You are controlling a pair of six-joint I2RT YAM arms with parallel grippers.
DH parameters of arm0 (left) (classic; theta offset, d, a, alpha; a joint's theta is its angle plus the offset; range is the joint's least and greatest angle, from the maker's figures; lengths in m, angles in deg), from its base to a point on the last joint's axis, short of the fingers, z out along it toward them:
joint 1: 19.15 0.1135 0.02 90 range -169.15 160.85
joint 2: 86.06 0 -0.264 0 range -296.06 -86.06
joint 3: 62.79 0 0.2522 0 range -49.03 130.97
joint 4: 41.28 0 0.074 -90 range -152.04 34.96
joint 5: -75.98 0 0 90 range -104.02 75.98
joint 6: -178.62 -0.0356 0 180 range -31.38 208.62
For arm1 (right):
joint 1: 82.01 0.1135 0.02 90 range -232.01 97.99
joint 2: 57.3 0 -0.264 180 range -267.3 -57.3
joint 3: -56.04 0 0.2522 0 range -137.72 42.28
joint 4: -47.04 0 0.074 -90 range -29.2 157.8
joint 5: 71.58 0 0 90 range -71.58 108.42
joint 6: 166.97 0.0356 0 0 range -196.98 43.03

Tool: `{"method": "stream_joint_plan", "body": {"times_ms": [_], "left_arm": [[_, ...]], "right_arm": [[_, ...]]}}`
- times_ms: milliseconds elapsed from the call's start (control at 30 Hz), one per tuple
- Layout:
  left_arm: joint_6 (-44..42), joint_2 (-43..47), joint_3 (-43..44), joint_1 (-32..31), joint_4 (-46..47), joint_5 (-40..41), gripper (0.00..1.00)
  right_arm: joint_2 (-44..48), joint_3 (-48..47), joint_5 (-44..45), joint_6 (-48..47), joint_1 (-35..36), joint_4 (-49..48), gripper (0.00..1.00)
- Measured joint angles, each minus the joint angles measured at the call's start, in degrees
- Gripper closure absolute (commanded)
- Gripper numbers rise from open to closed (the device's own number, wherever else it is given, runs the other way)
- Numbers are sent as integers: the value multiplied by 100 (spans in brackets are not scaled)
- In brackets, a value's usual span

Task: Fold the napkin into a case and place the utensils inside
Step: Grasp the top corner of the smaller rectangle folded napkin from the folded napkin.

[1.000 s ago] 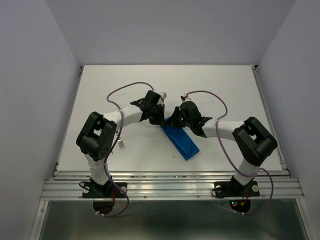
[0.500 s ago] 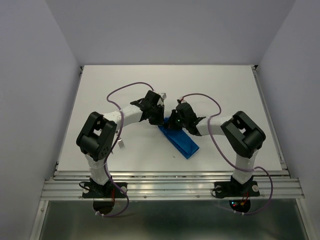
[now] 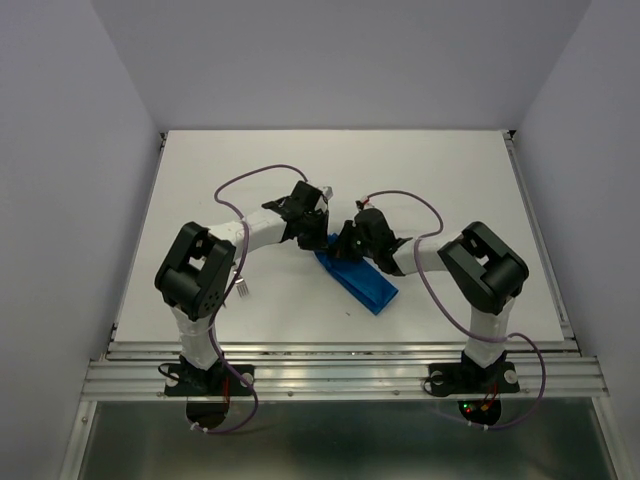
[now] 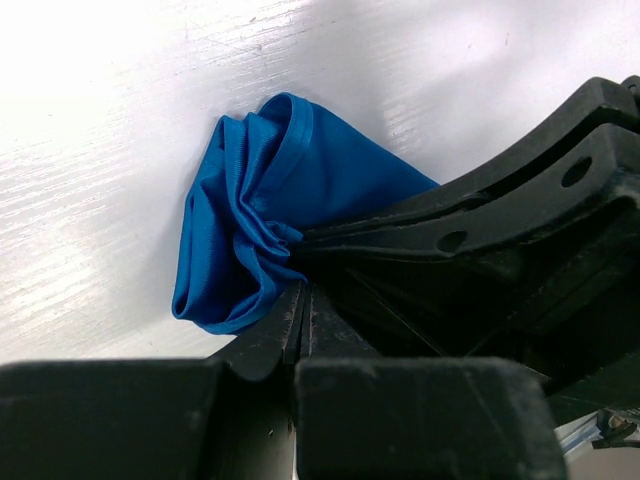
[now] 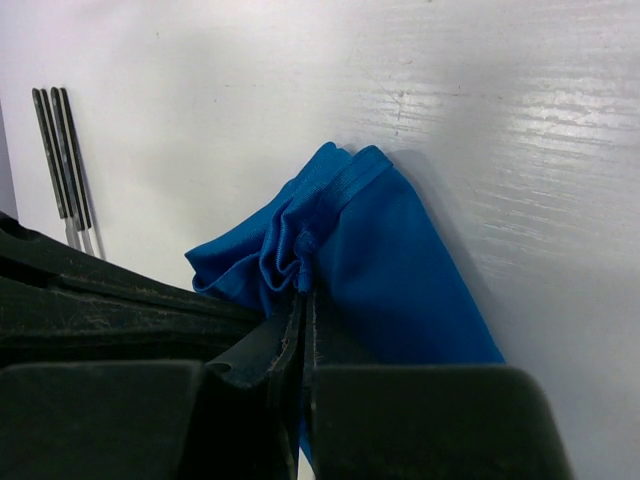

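white table (image 3: pixel 200 180) between pale walls (image 3: pixel 330 60) bears blue napkin (image 3: pixel 366 286).

One blue napkin (image 3: pixel 365 283), one fork (image 5: pixel 62 150), one left hand (image 4: pixel 307 301), one right hand (image 5: pixel 302 275), one table (image 3: pixel 450 170).

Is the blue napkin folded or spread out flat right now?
Folded. The napkin lies as a narrow strip; the wrist views show bunched cloth pinched by the left gripper and the right gripper.

White table (image 3: pixel 200 170), pale lilac walls (image 3: pixel 340 60)
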Motion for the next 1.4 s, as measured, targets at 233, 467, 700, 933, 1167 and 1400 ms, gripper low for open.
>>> {"method": "stream_joint_plan", "body": {"times_ms": [233,467,700,933,1167,1400], "left_arm": [[-2,-26,2,-2,0,-63,100],[-26,-26,11,11,-2,-13,100],[-26,-33,17,4,7,-109,100],[-42,-142,203,-13,20,-166,100],[-46,-358,315,-94,63,-275,100],[-50,-374,358,-129,94,-337,100]], "right_arm": [[31,81,-20,94,0,-105,99],[-52,39,-72,184,-7,-203,83],[391,343,164,114,-7,-20,73],[920,566,415,44,-7,234,72],[1307,654,544,26,-2,254,68],[1554,763,732,26,-9,310,69]]}}
